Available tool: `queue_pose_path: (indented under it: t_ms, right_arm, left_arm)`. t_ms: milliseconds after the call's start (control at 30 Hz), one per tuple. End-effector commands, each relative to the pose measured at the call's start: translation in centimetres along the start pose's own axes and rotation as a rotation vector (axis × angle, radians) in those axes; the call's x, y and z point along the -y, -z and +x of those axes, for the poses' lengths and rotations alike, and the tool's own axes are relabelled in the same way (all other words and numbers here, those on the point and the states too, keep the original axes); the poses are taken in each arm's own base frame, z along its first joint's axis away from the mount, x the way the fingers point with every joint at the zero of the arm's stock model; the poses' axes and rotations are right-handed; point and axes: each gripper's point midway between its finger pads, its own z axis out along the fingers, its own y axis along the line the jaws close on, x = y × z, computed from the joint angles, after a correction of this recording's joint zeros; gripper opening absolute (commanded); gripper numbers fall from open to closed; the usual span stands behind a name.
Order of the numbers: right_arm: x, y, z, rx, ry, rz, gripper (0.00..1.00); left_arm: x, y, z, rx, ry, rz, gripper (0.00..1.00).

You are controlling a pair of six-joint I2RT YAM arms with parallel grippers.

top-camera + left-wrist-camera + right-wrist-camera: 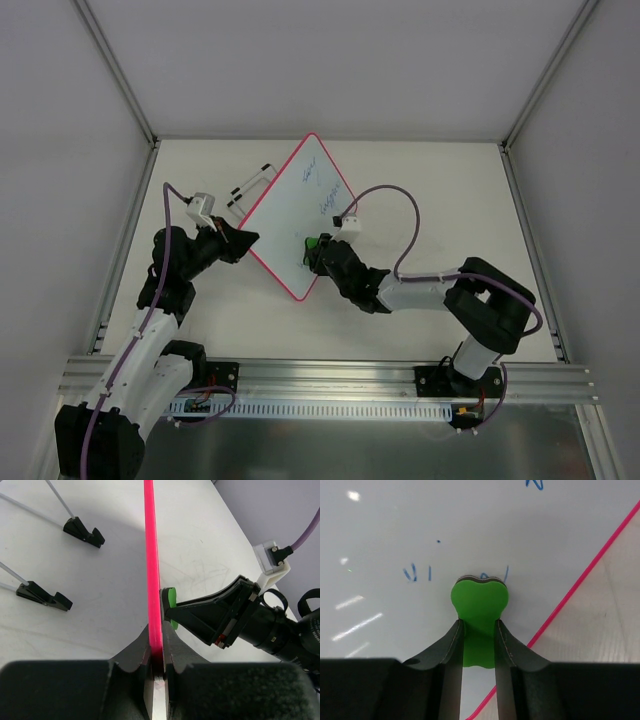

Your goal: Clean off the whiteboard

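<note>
My left end effector [156, 652] is clamped on the pink frame of the whiteboard [300, 215], I judge to steady it mid-table [430, 185]. My right end effector [478, 625] pinches the green eraser [480, 597] against the board's near part. The blue marks [308, 173] farther up are not yet wiped.
</note>
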Motion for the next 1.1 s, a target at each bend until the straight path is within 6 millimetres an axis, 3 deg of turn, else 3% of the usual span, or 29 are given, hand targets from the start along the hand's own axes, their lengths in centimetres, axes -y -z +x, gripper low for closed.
queue_pose_path:
  t_ms: [0,133,267,400,433,533,667,800,933,1067]
  right_arm:
    - [-7.4,1.1,-5.2,0.066,0.02,-0.168,0.0]
    - [-10.8,1.1,-8.6,0.116,0.029,-0.224,0.0]
    - [-10.6,-0.2,-8.9,0.111,-0.017,-0.212,0.0]
    - [-7.0,-1.3,-6.0,0.051,-0.06,-0.136,0.0]
    - [-5.4,-1.3,-4.4,0.024,-0.081,-0.109,0.0]
    - [-1.9,-1.4,-3.0,0.011,-0.129,-0.044,0.0]
    - [4.2,-0.4,0.7,-0.043,-0.128,0.075,0.01]
    - [7.9,-0.2,1.9,-0.065,-0.141,0.133,0.0]
    - [6.5,-1.0,1.8,-0.089,-0.094,0.061,0.0]
    - [1.8,-0.9,-0.3,-0.06,-0.077,-0.081,0.0]
  left_arm:
    - [1.6,0.7,4.8,-0.194,-0.044,0.133,0.0]
    - [1.5,0.7,4.9,-0.194,-0.043,0.131,0.0]
    - [1.5,0.7,4.8,-0.191,-0.045,0.129,0.0]
    - [1.5,0.8,4.8,-0.189,-0.046,0.126,0.0]
    - [1.5,0.8,4.8,-0.187,-0.046,0.126,0.0]
    - [1.5,0.8,4.8,-0.185,-0.047,0.123,0.0]
    - [1.6,0.8,4.9,-0.191,-0.045,0.132,0.0]
    - [1.7,0.8,5.0,-0.199,-0.037,0.138,0.0]
    - [1.9,0.9,5.0,-0.199,-0.037,0.143,0.0]
    - [1.8,0.9,5.1,-0.202,-0.032,0.144,0.0]
